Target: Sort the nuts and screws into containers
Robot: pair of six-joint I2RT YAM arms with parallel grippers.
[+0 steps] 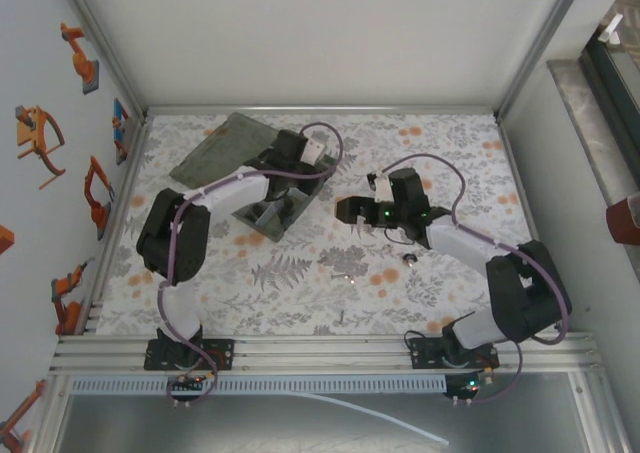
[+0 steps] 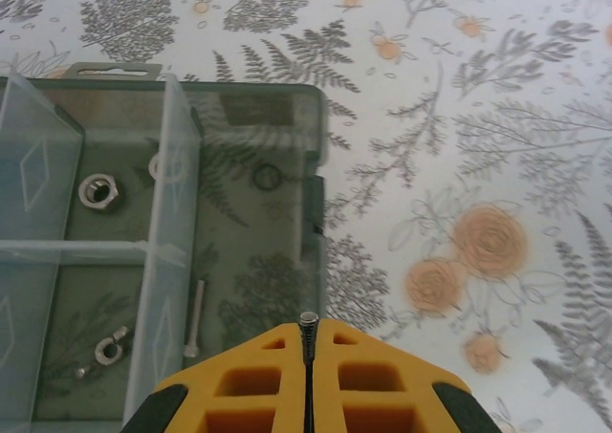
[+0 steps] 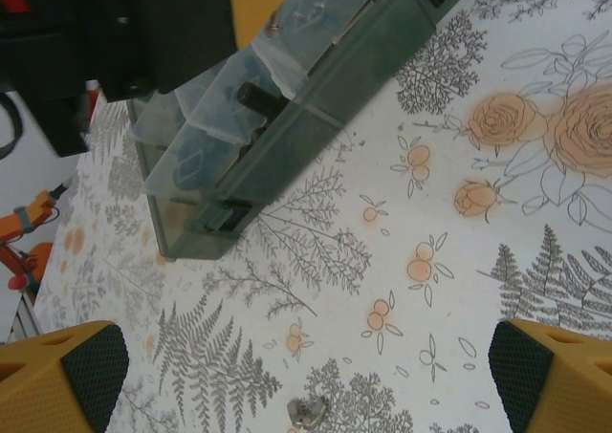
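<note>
Left pincer (image 2: 308, 345) clenched on tiny black round-headed screw (image 2: 308, 320), shaft in line with it; tip over translucent grey plastic organiser box (image 2: 239, 91), just inside its right wall. Right pincer (image 3: 306, 376) released.

White-and-black left arm (image 1: 215, 198) and right arm (image 1: 470, 248) trail purple cables (image 1: 322, 129); right claw (image 3: 306, 376) has yellow, black-padded fingers (image 3: 38, 387).

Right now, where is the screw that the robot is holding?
In the left wrist view, the screw is pinched in the shut left gripper, close to the organiser box and its right-hand wall.
</note>
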